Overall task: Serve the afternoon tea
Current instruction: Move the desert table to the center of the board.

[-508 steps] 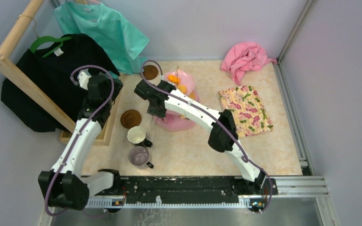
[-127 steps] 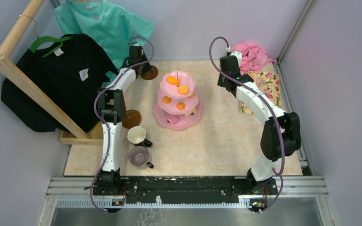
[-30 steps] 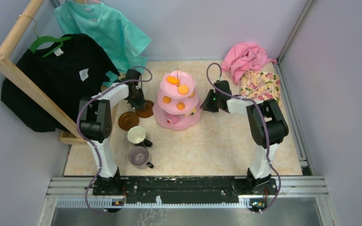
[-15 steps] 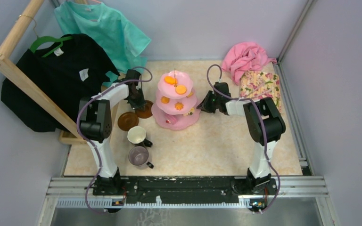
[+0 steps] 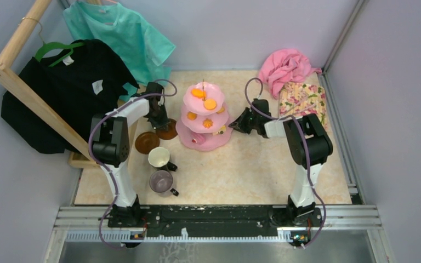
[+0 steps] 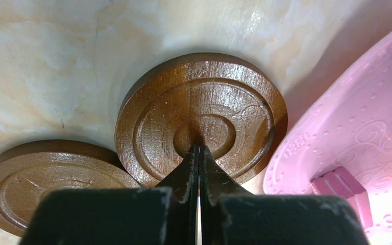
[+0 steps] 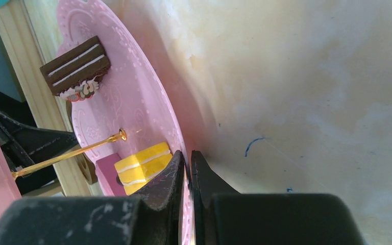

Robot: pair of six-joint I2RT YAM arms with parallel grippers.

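Observation:
The pink three-tier cake stand (image 5: 203, 118) stands mid-table with orange snacks on its upper tiers. My right gripper (image 5: 237, 126) (image 7: 186, 153) is shut on the rim of its bottom tier (image 7: 127, 102), beside a yellow cake slice (image 7: 143, 166) and a brown one (image 7: 76, 64). My left gripper (image 5: 161, 121) (image 6: 199, 148) is shut, its tips pressed on the centre of a brown saucer (image 5: 168, 132) (image 6: 204, 117), with nothing between them. A second saucer (image 5: 144, 141) (image 6: 46, 178) lies just left. The white mug (image 5: 159, 157) and the grey-purple mug (image 5: 161, 181) stand nearer.
A pink cloth (image 5: 285, 68) and a floral mat (image 5: 301, 98) lie at the back right. A wooden rack (image 5: 16, 82) with a black shirt (image 5: 60, 93) and a teal shirt (image 5: 120, 33) fills the left side, its base beside the saucers.
My right gripper has closed on the stand's bottom rim, and the stand has shifted slightly left. The saucer under my left gripper has slid a little nearer.

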